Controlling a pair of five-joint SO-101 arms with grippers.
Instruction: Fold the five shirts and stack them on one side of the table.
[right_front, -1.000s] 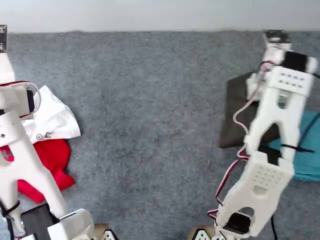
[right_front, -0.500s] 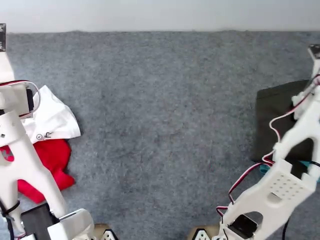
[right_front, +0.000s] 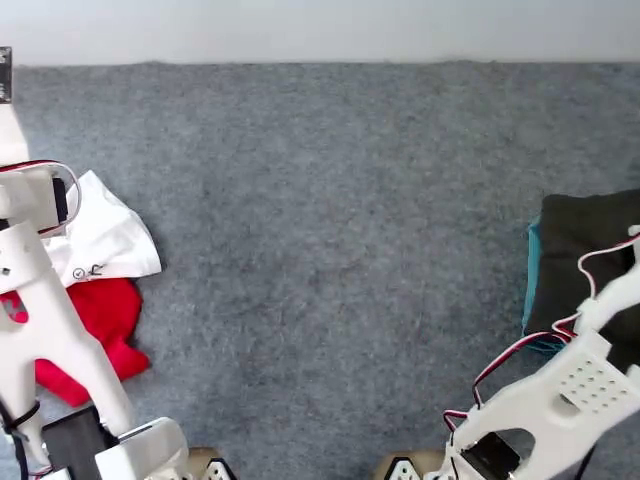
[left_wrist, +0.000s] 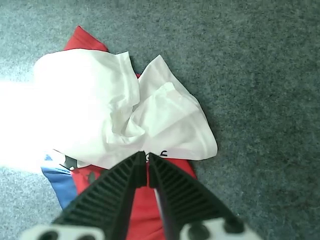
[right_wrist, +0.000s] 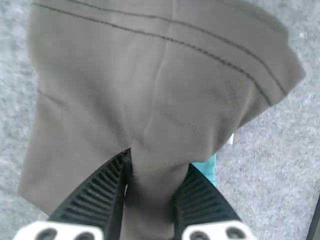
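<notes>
A crumpled white shirt (right_front: 108, 238) lies at the table's left edge on top of a red shirt (right_front: 98, 318). Over that white shirt (left_wrist: 120, 110) hangs my left gripper (left_wrist: 146, 161), shut and empty, with the red shirt (left_wrist: 142, 215) and a blue garment (left_wrist: 56, 181) beneath. At the right edge a dark olive shirt (right_front: 590, 250) rests on a teal shirt (right_front: 531, 280). My right gripper (right_wrist: 157, 162) is shut on the dark olive shirt (right_wrist: 150, 80), cloth bunched between its fingers; a bit of the teal shirt (right_wrist: 206, 167) peeks out below.
Grey carpet-like table cover (right_front: 330, 220) spans the middle between both piles. A pale wall band (right_front: 320, 30) runs along the far edge. The left arm's white links (right_front: 45, 300) stand over the left pile, and the right arm's links (right_front: 560, 400) over the front right corner.
The right arm swung to the right and toward the front, carrying the dark olive shirt to the table's right edge, so it now covers most of the teal shirt. The left arm has kept still.
</notes>
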